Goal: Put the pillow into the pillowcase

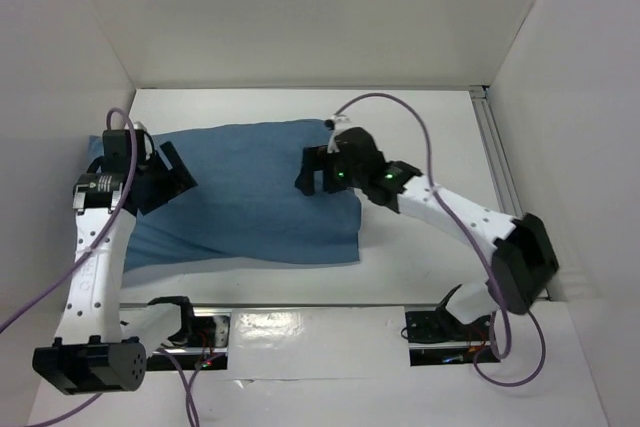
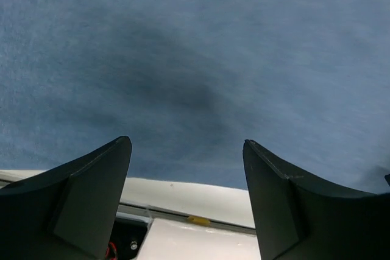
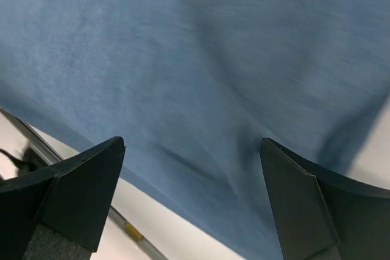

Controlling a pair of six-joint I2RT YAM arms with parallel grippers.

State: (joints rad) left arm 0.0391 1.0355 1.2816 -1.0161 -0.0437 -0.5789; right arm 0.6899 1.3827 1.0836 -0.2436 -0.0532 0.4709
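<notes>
Looks down on the pillowcase point(image 3: 201, 71), plain blue, filling most of the frame. Shows a shallow crease running toward the lower middle and a darker fold at the right. Frames both dark jaws at the bottom corners, spread wide, only cloth between them. Reveals white tabletop point(image 3: 177, 235) past the cloth's lower edge, crossed by a dark rail point(image 3: 27, 133) with a small yellow tab point(image 3: 131, 231) by it.

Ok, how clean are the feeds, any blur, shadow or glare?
Top external: sharp, but glare on the glossy near strip. Left wrist: a soft dark shadow patch on the pillowcase, fingers crisp. Right wrist: the pillowcase looks streaked, likely motion blur.
</notes>
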